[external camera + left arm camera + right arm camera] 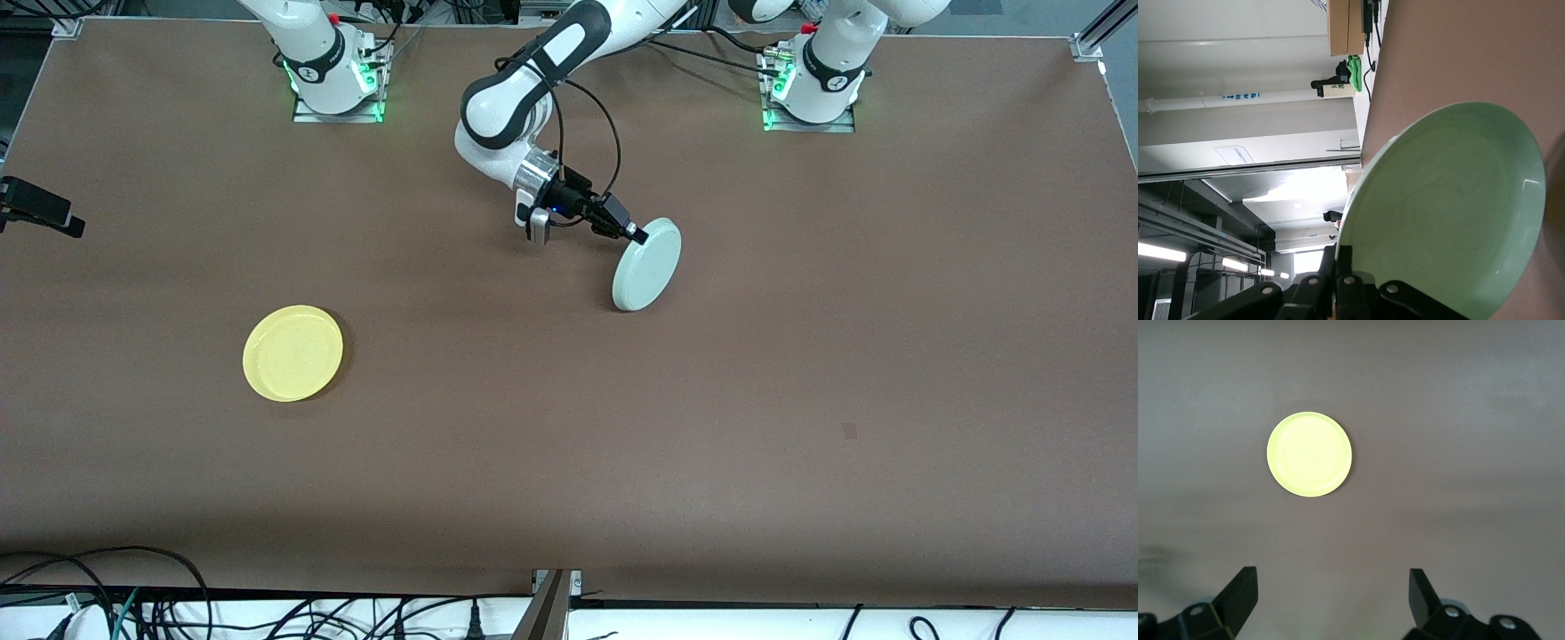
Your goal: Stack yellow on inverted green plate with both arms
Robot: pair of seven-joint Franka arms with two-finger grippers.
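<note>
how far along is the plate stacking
Done: nothing stacked yet. In hand: the left gripper is shut on the green plate, tilted on edge, mid-flip. Left: lay it inverted, then the right gripper, open above the yellow plate, must pick that up and stack it.

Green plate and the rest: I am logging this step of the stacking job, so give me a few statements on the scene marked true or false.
1. The left gripper grips the green plate by its rim. True.
2. The green plate lies flat on the table. False: it is tilted up on edge, with its lower rim at the table.
3. The yellow plate rests on the green plate. False: it lies flat on the table by itself, toward the right arm's end and nearer the front camera.
4. The right gripper is open, high over the yellow plate. True.
5. The right gripper holds the yellow plate. False: it holds nothing.
</note>
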